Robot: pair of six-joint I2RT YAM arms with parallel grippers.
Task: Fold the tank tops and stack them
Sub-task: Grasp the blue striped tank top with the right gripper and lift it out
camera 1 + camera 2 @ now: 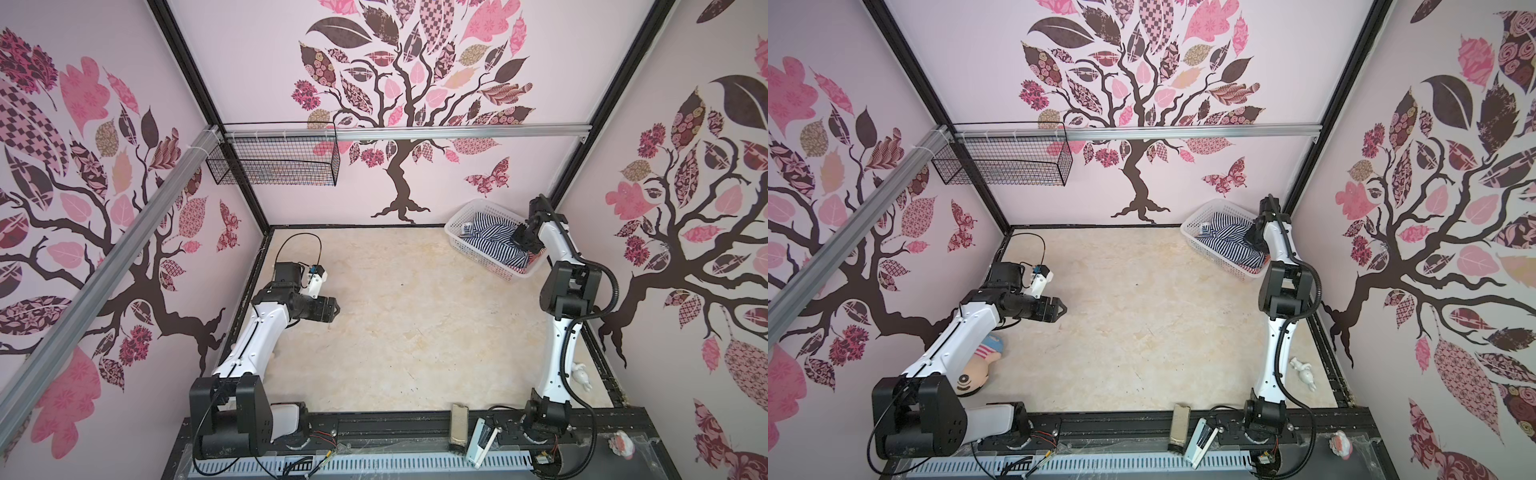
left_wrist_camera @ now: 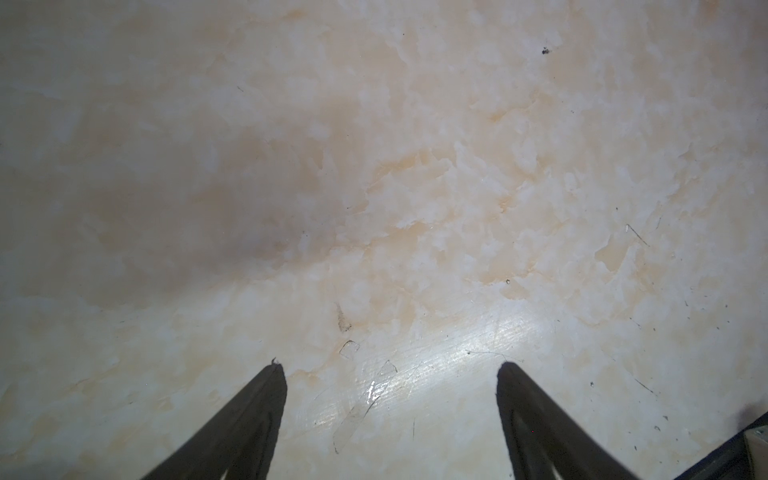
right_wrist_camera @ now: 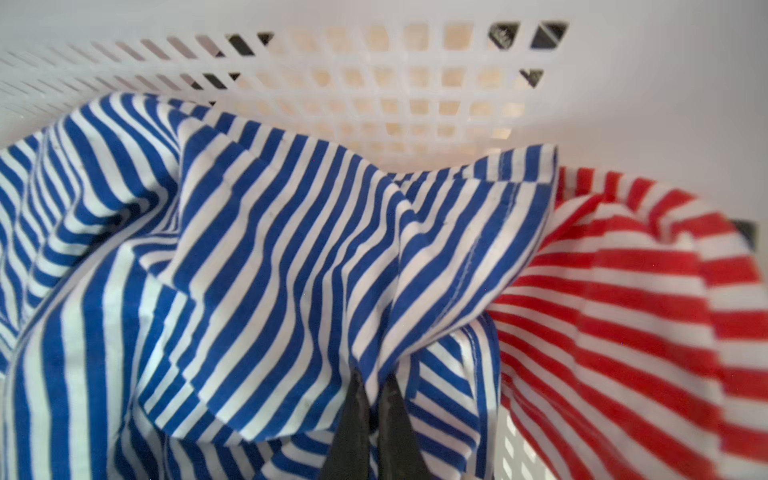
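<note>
**Navy-Striped Top Pinched Inside the Basket**

In the right wrist view, the right gripper (image 3: 371, 384) was seen closest to the lens. Its jaws were pressed together on a raised fold of the navy-striped tank top (image 3: 270, 249). The red-striped tank top (image 3: 623, 311) was shown just beside it and partly overlapped by it. Both were crumpled inside the white basket (image 3: 415, 83). In both top views the basket (image 1: 482, 257) (image 1: 1217, 253) was seen at the table's far right corner, but the jaws could not be made out there. The left gripper (image 1: 336, 309) (image 2: 390, 368) was held wide apart and empty above the table (image 2: 415, 187). The plush doll (image 1: 980, 365) was revealed in a top view only, partly hidden behind the left arm.
</note>
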